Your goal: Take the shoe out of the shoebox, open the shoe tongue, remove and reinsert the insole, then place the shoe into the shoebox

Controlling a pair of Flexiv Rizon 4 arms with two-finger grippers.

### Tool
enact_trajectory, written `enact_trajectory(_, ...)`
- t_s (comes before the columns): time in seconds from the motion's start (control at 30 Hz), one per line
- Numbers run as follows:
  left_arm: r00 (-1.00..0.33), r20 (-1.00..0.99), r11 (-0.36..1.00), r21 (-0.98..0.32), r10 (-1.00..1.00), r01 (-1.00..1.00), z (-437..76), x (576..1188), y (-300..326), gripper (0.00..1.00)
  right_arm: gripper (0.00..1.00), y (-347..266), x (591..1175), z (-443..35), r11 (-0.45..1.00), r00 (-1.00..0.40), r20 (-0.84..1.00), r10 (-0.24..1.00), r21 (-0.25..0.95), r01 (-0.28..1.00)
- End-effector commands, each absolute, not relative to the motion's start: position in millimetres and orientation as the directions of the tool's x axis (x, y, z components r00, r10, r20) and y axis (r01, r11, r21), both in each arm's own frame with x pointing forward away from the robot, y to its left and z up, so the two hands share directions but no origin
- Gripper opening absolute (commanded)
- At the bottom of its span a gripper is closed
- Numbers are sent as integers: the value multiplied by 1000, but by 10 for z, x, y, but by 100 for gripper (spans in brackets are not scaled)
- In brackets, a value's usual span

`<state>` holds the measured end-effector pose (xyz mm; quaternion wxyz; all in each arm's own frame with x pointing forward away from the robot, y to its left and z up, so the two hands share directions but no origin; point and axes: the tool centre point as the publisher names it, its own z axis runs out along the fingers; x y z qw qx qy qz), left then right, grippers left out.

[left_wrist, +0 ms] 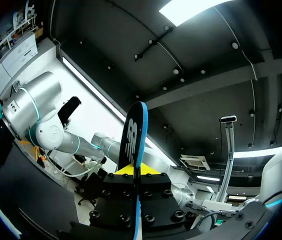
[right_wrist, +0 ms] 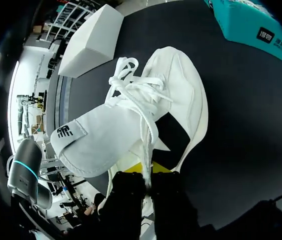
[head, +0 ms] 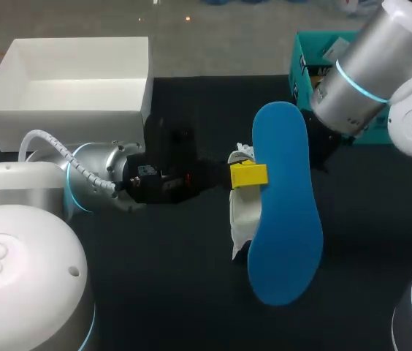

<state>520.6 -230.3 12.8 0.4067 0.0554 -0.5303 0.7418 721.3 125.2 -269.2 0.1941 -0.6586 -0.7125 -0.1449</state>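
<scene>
A blue insole (head: 286,205) is held flat above the table, and my left gripper (head: 248,175) is shut on its rim. In the left wrist view the insole (left_wrist: 133,135) rises edge-on from between the yellow tips of that gripper (left_wrist: 136,171). A white shoe (head: 241,219) is held up, partly hidden behind the insole. In the right wrist view the shoe (right_wrist: 176,95) shows its loose laces (right_wrist: 141,100) and its tongue (right_wrist: 91,140) pulled out, and my right gripper (right_wrist: 148,172) is shut on its lace and edge. My right arm (head: 352,80) comes in from the upper right, its fingers hidden behind the insole.
The open white shoebox (head: 67,110) stands at the back left, also seen beyond the shoe as the shoebox (right_wrist: 88,40). A teal box (head: 304,69) sits at the back right by my right arm. The table (head: 155,278) is covered in black cloth.
</scene>
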Motion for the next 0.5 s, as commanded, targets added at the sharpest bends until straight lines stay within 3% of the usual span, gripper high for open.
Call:
enact_trajectory(0.03,-667,520,-109,-740,533,-664,168,5149,-2315,0,0,1282,7235,-2766,100,-66,478,876,-46,994)
enact_trajectory(0.5,-667,520,-109,-740,533,-664,168,5149,-2315,0,0,1336,7242,-3170,168,-110,539,835,-61,984)
